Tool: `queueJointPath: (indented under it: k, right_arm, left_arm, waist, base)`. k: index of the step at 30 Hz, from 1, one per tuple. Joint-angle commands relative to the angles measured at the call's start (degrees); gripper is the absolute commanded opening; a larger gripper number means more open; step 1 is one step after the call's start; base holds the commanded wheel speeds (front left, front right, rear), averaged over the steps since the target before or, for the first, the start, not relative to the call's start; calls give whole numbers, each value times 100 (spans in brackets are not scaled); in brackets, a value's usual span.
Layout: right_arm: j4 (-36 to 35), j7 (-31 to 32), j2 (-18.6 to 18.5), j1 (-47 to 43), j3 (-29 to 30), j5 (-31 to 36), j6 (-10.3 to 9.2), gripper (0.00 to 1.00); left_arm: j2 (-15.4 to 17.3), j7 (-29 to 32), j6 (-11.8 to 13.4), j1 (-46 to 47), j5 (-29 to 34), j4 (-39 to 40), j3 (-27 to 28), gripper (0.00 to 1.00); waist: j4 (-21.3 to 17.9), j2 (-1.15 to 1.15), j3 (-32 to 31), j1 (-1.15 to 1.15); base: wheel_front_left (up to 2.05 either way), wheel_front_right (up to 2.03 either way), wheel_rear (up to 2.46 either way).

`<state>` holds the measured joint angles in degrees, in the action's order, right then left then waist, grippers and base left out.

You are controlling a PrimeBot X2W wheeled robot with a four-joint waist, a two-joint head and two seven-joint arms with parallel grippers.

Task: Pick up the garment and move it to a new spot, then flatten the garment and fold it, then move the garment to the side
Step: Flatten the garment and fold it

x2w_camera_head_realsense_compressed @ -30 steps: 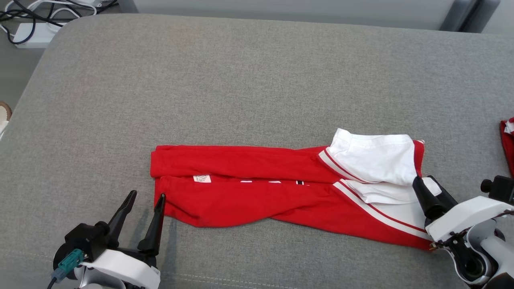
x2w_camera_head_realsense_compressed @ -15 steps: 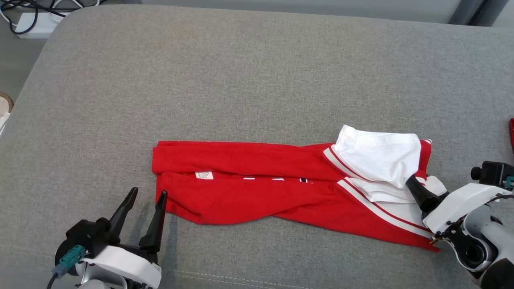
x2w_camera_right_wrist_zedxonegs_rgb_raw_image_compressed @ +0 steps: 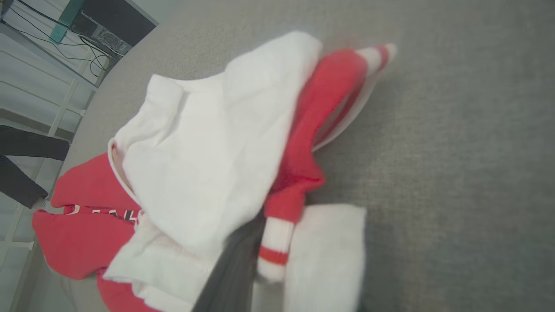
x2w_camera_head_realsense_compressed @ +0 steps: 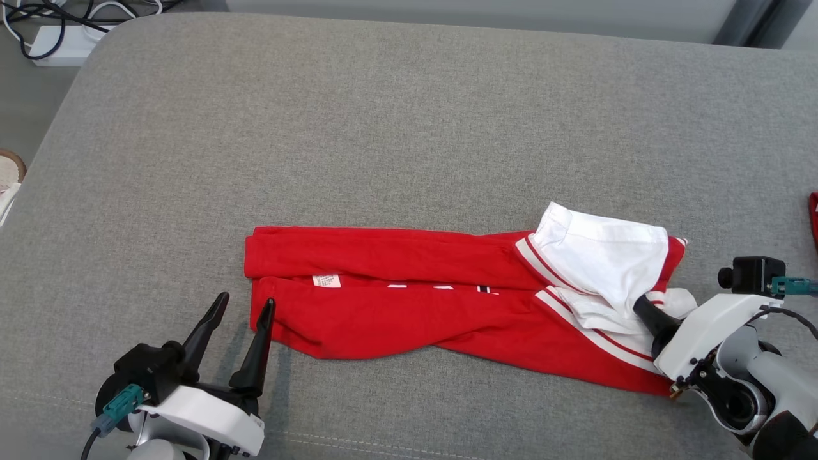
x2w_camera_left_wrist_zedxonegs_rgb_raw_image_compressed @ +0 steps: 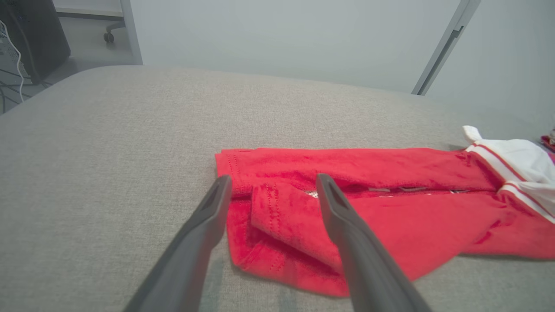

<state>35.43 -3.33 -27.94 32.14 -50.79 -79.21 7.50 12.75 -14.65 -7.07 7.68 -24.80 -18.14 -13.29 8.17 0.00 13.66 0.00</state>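
Grey upholstered surface (x2w_camera_head_realsense_compressed: pixel 409 128); white power strip (x2w_camera_head_realsense_compressed: pixel 61 43), cables (x2w_camera_head_realsense_compressed: pixel 29 16) on floor (x2w_camera_head_realsense_compressed: pixel 25 108).

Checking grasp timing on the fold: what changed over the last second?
The right claw pushed in leftward, toward the garment, and its finger is now tucked under the edge of the white flap. Whether it has gripped isn't clear. The left claw stayed open at the garment's left end, and the garment stayed folded in a long strip.

Left gripper (x2w_camera_head_realsense_compressed: pixel 246 298) fingers splayed; right gripper (x2w_camera_head_realsense_compressed: pixel 645 310) angled inward.
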Motion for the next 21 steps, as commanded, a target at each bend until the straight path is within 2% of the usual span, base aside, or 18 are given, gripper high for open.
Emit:
queueJointPath:
  k: [1, 2, 11, 21]
  right_arm:
    - [0, 183, 125, -292, -262, 58, -1, 19]
    - [43, 168, 130, -275, -264, 71, -1, 0]
    - [496, -552, 75, -41, 41, 197, -1, 0]
    - [649, -728, -394, -33, 293, 72, -1, 0]
  left_arm:
    - [112, -35, -42, 191, -42, 110, 189, 100]
    - [108, -35, -42, 184, -48, 104, 189, 100]
    - [100, -35, -42, 193, -64, 90, 178, 100]
    - [126, -35, -42, 166, -75, 152, 204, 100]
  waist:
    - [-7, 0, -11, 0]
    - [-12, 0, -13, 0]
    - [-46, 0, -7, 0]
    - [-165, 0, -17, 0]
  base:
    - [0, 0, 0]
    - [0, 0, 0]
    - [0, 0, 0]
    - [0, 0, 0]
